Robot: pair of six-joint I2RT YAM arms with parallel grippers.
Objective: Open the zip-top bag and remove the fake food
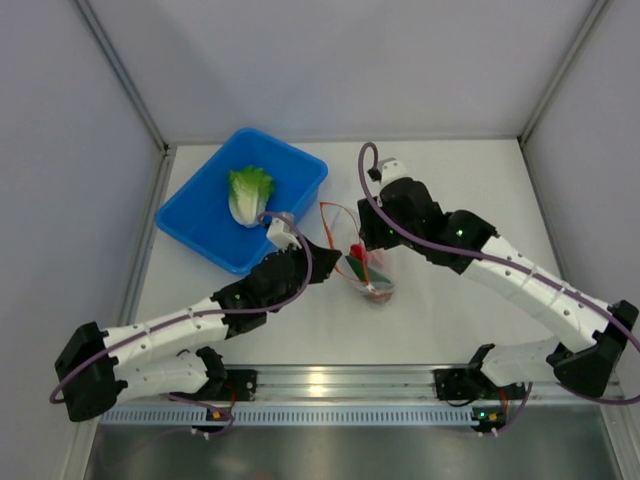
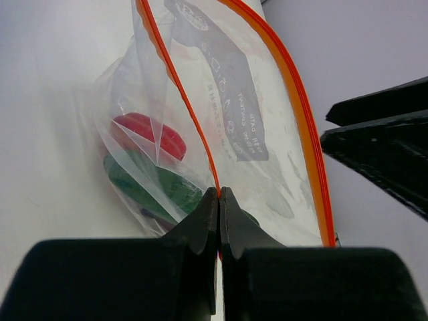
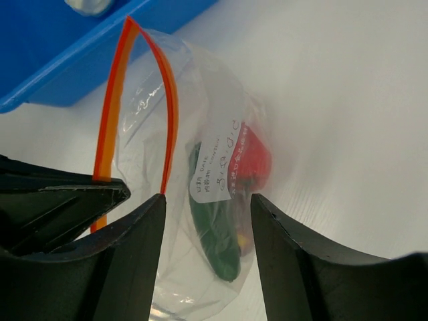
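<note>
Left gripper clamped on the zip-top bag by one zipper strip. Right gripper gapes above it and should take the opposite strip, then pull apart gently.

Pinched in the left jaws, the zip-top bag is thin clear plastic film, glossy and creased, with a smooth orange zipper strip. Between the right jaws it bears a matt white printed panel. The fake food inside is shiny plastic. Both jaws are matt black plastic; the desk beneath is matt white.
</note>
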